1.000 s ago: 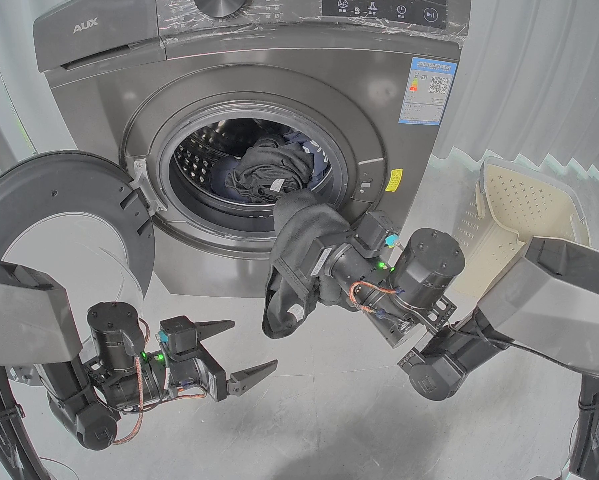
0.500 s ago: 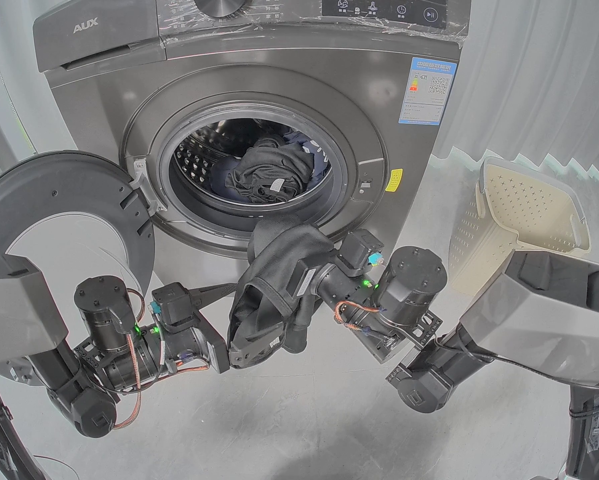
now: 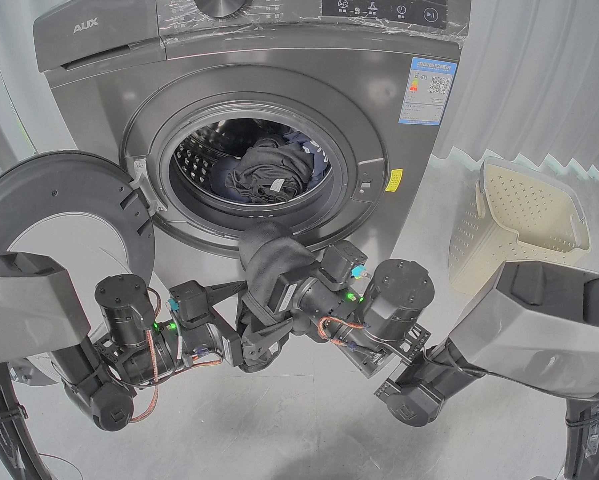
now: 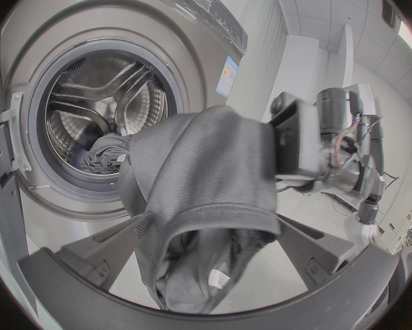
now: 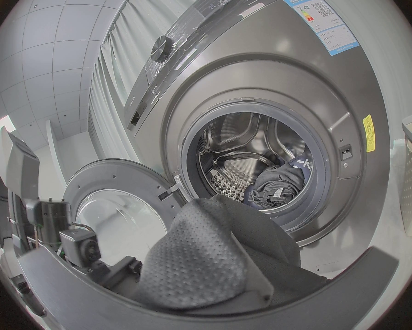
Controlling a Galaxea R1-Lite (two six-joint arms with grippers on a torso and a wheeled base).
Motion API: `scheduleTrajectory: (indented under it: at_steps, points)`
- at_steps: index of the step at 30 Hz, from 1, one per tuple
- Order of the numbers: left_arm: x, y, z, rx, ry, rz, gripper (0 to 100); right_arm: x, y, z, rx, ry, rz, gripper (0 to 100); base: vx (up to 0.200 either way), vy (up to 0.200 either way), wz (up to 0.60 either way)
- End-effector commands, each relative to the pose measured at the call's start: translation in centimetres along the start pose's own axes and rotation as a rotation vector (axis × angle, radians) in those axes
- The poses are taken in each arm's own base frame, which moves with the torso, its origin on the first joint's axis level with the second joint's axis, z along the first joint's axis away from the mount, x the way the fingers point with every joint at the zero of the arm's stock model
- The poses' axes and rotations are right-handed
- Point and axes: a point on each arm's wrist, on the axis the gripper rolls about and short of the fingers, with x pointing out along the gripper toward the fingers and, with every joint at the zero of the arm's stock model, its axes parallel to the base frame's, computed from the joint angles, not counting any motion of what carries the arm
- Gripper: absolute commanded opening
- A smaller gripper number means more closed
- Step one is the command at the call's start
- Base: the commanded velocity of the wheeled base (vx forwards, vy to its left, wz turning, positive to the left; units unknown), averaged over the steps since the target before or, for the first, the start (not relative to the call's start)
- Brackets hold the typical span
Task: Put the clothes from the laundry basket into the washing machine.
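Holding grey garment [image 3: 273, 261] before washing machine [image 3: 93, 101]

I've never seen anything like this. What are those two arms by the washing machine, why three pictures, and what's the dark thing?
This is a two-armed robot unloading laundry. One picture comes from a camera on its head, looking down; the other two from cameras on its wrists. Each arm ends in a two-fingered gripper. The right gripper holds a dark grey garment before the washing machine, whose door stands open; other clothes lie in the drum. The left gripper is open, a finger on each side of the hanging cloth. The cream laundry basket stands on the floor at the robot's right.
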Motion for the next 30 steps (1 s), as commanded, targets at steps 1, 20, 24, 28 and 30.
scheduleTrajectory:
  at_steps: [1, 20, 24, 28, 30]
  points:
    - [1.4, 1.0, -1.5, -0.008, 0.021, 0.035, 100, -0.3, 1.4, 0.3, 0.013, -0.004, 0.022, 0, 0.0, 0.0, 0.0]
    - [2.5, 3.5, -2.5, -0.018, 0.011, 0.127, 100, -1.0, 2.9, -0.4, 0.028, 0.02, 0.053, 0, 0.0, 0.0, 0.0]
    - [2.5, 3.9, -2.4, -0.018, 0.003, 0.136, 0, -1.0, 2.7, -0.3, 0.027, 0.016, 0.048, 0, 0.0, 0.0, 0.0]
    - [2.3, 4.6, -2.0, -0.027, -0.012, 0.156, 0, -0.9, 1.8, 0.9, 0.026, -0.008, 0.027, 0, 0.0, 0.0, 0.0]
    - [2.2, 5.0, -1.5, -0.025, -0.029, 0.169, 0, -0.9, 1.0, 1.4, 0.02, -0.015, 0.008, 0, 0.0, 0.0, 0.0]
